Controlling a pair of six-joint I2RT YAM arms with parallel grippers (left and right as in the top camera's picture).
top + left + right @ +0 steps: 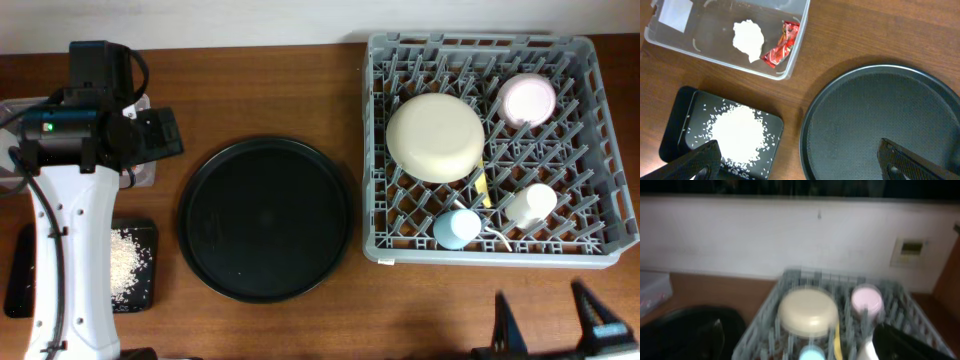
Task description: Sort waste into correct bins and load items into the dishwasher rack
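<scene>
Your left hand (800,161) and right hand (555,335) gape wide, empty; cream round plate (435,137), pinkish bowl (527,100), white cup (530,203) and light blue cup (457,228) sit in the grey plastic rack (600,130), white tissue ball (748,40) and red foil wrapper (782,44) in the clear tub (700,30), rice grains (737,132) in the shallow black tray (680,110).

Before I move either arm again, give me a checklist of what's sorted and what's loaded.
1. The tissue ball and red wrapper are in the clear tub: ok.
2. The rice is in the shallow black tray: ok.
3. Nothing shows on the round black tray: ok.
4. The rack holds the plate, pink bowl, white cup, light blue cup and yellow knife: ok.
5. Fork loaded: cannot tell; only a thin white piece shows beside the light blue cup.
6. The left gripper and right gripper are open, holding nothing: ok.
</scene>
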